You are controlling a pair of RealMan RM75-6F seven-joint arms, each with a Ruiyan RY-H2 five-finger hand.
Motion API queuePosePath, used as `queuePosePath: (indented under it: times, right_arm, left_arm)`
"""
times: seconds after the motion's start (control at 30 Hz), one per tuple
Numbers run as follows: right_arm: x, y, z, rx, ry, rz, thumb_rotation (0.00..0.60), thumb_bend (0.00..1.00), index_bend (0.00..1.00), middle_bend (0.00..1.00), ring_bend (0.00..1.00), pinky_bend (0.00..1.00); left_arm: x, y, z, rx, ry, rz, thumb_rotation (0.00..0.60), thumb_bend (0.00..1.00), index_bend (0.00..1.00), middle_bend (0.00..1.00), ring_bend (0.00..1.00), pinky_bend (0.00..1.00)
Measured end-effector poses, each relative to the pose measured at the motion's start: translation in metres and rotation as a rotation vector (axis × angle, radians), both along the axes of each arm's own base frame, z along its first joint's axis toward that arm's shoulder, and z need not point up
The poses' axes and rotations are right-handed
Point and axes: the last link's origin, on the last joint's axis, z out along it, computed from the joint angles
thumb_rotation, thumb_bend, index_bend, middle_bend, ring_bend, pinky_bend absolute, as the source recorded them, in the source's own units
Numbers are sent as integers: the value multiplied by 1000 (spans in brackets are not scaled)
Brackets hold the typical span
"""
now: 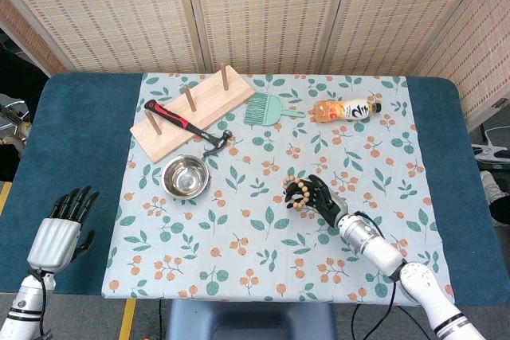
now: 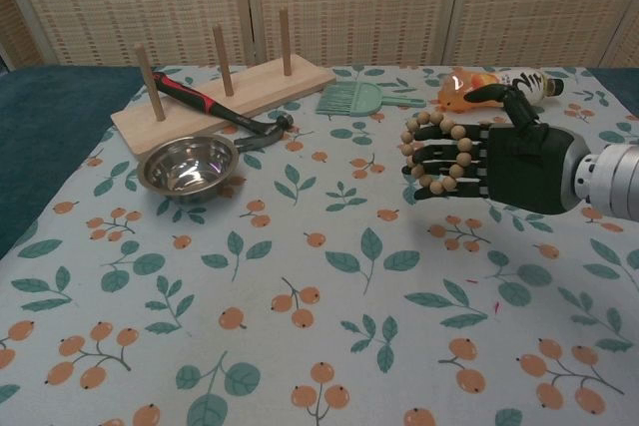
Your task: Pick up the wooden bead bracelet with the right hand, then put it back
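Observation:
The wooden bead bracelet point(image 1: 296, 193) point(image 2: 436, 152) is a loop of pale round beads. It hangs around the black fingers of my right hand point(image 1: 315, 197) point(image 2: 489, 159), lifted above the patterned tablecloth at right of centre. That hand points toward the left with its fingers stretched through the loop and the thumb raised above. My left hand point(image 1: 62, 227) hovers at the table's near left corner over the blue surface, fingers apart, holding nothing; the chest view does not show it.
A steel bowl point(image 1: 186, 177) point(image 2: 187, 164) sits left of centre. Behind it a red-handled hammer point(image 1: 185, 123) point(image 2: 214, 108) leans on a wooden peg board point(image 1: 191, 109) point(image 2: 225, 97). A green brush point(image 1: 267, 109) point(image 2: 359, 98) and an orange drink bottle point(image 1: 344, 109) point(image 2: 494, 85) lie at the back.

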Motion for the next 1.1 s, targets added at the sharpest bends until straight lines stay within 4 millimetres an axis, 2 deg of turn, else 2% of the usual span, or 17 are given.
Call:
queuePosePath:
  times: [0.2, 0.4, 0.6, 0.8, 0.9, 1.03, 1.1]
  right_arm:
    - [-1, 2, -4, -15, 16, 45, 0, 643, 495, 506, 232, 359]
    - [-6, 3, -5, -45, 40, 67, 2, 652, 522, 540, 232, 359]
    - [-13, 4, -3, -73, 37, 50, 73, 625, 579, 590, 249, 359]
    - [-20, 4, -1, -112, 39, 17, 142, 467, 636, 643, 288, 369]
    - [-23, 2, 0, -126, 30, -5, 248, 404, 637, 646, 295, 377]
    - [-25, 1, 2, -141, 29, -17, 281, 400, 622, 646, 299, 389]
    - [-25, 1, 2, -140, 20, -20, 316, 403, 596, 645, 299, 394]
  left_arm:
    - [0, 0, 1, 1, -1, 0, 600, 442, 0, 0, 0, 158]
    - [1, 0, 1, 0, -5, -3, 600, 441, 0, 0, 0, 158]
    - [1, -1, 1, -1, -5, -4, 600, 441, 0, 0, 0, 158]
    - [1, -1, 1, -5, -6, -4, 600, 441, 0, 0, 0, 158]
    - [1, -1, 0, -6, -6, -4, 600, 441, 0, 0, 0, 157]
    - [1, -1, 0, -8, -4, -4, 600, 441, 0, 0, 0, 158]
    - [1, -1, -1, -8, -3, -4, 600, 441, 0, 0, 0, 158]
